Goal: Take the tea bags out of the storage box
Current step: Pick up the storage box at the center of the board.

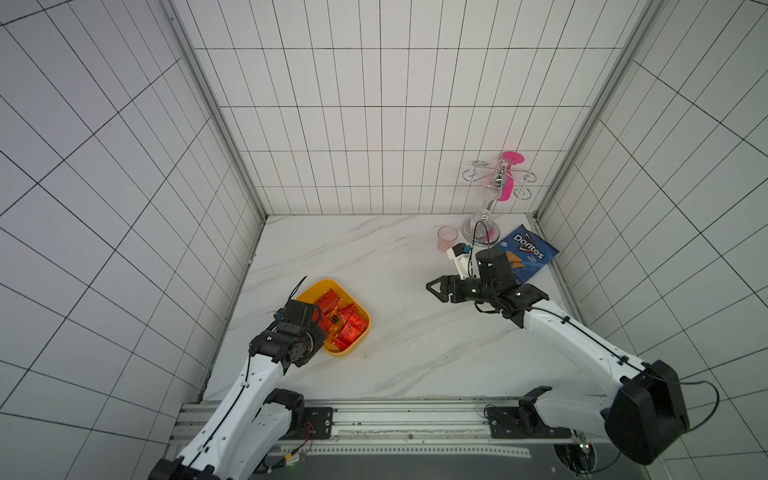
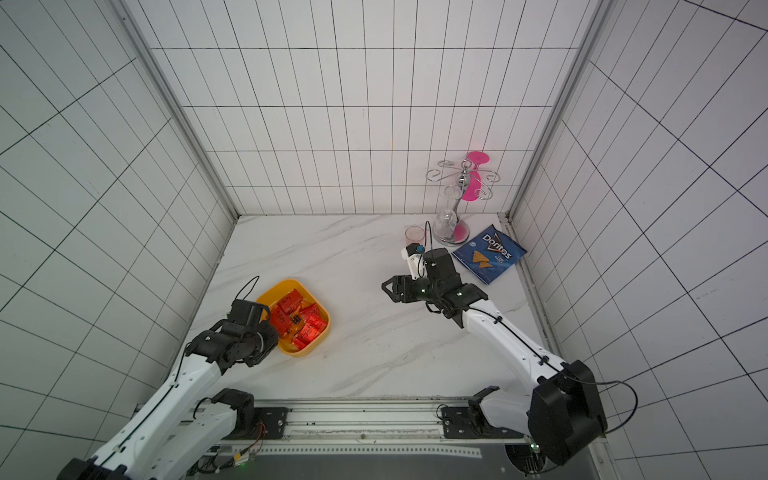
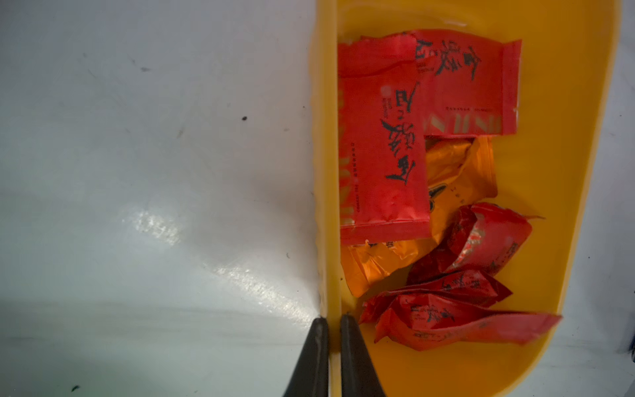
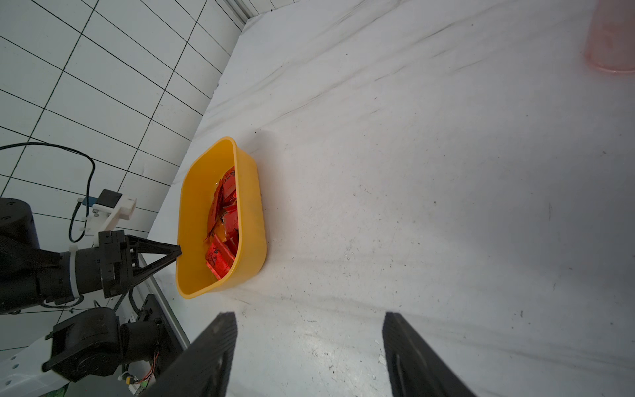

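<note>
The storage box [image 1: 318, 287], a shallow yellow plastic tray with rounded corners, sits on the white marble-patterned bench [image 1: 395, 332] near its left edge, and all the tea bags [image 1: 343, 320] lie inside it. The left wrist view shows them as shiny foil sachets with dark print. Two flat red ones overlap along one long wall, a single orange sachet [image 3: 460, 165] is partly tucked beneath them, and three crumpled red ones are heaped at one end. The left gripper [image 3: 335, 319] is pressed together on the box's long wall on the side toward the bench's left edge. One finger is outside the rim and one inside, with the thin yellow plastic pinched between them. The right gripper [image 4: 309, 343] hangs over the right half of the bench, well apart from the box. Its fingers are spread wide with nothing between them, and it points toward the bench's left edge. Near the back right corner stand a small pink translucent cup [image 1: 446, 239] and a chrome wire stand [image 1: 501, 173] carrying a clear glass and a pink one. A blue Doritos chip bag [image 1: 528, 253] lies flat beside the stand, against the right edge.
</note>
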Action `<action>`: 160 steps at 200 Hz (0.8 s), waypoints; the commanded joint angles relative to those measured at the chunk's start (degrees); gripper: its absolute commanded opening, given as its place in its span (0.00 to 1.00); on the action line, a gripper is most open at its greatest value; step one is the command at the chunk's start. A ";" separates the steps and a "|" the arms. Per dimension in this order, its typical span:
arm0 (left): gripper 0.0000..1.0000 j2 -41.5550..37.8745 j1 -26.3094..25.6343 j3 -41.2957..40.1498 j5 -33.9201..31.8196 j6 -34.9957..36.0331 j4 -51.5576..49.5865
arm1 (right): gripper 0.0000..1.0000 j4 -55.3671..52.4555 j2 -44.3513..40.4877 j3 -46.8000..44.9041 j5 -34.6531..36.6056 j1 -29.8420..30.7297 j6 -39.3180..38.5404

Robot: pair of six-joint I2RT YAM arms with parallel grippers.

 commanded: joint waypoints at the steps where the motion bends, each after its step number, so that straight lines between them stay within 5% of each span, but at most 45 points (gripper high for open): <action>1: 0.11 1.62 -0.30 1.02 -1.91 1.76 2.58 | 0.71 -0.48 -0.42 -0.42 -0.24 0.96 -0.37; 66: 0.20 6.94 -0.32 0.41 0.71 4.03 7.87 | 0.72 -1.77 0.99 0.48 0.33 1.31 -0.73; 103: 0.00 7.80 -0.77 2.15 1.16 6.60 7.85 | 0.66 -4.62 2.82 2.54 -1.25 2.13 -2.40; 160: 0.00 12.57 -6.21 10.69 3.41 14.95 7.91 | 0.53 -11.07 8.33 8.91 -3.94 10.50 -11.98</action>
